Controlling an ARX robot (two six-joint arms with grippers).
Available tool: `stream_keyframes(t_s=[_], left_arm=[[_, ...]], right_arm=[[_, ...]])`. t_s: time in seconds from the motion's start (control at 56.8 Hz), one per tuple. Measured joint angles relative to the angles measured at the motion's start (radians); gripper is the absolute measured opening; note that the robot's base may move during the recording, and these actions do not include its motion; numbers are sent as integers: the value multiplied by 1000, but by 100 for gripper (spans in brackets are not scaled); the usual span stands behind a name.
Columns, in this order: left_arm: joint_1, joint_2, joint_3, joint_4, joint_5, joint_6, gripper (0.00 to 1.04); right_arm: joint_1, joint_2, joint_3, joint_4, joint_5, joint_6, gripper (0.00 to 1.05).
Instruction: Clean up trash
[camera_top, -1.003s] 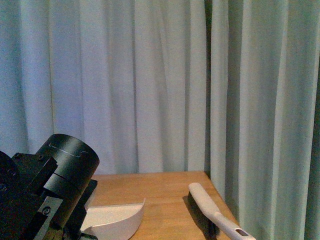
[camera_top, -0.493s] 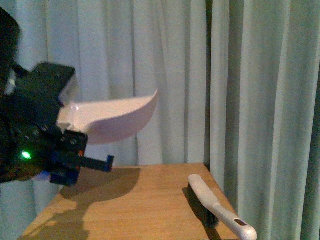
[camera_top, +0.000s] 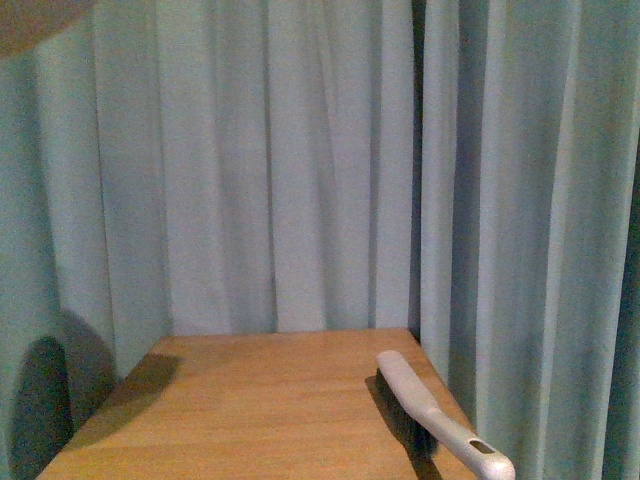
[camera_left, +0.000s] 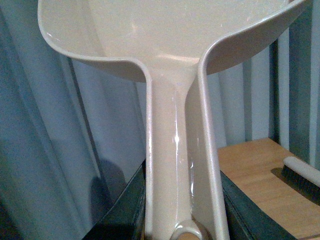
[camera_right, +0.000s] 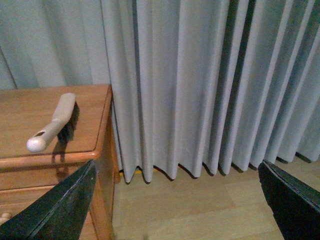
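Our left fingers pinch the dustpan handle; right fingers spread; brush at five o'clock on the surface.

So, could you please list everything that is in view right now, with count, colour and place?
dustpan: one, cream white, held up in the air by its handle.
brush: one, cream handle and dark bristles, lying on the table near its right edge.
table: one, light brown wood, in front of the curtain.
curtain: seemingly two panels, pale grey-blue, behind and to the right of the table.
floor: one, light wood, beside the table.
left pincer: one, dark, shut on the dustpan handle.
right pincer: one, dark, open and empty, beside the table above the floor.
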Motion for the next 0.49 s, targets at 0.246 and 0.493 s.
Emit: stream_keyframes(t_s=[0.246, 0.493], left_arm=[[333, -188, -60, -80, 231, -91, 28], [380, -206, -73, -103, 245, -153, 28]], right_arm=[[0, 0, 0, 0, 0, 0, 97], [137, 116, 12, 64, 422, -80, 97]])
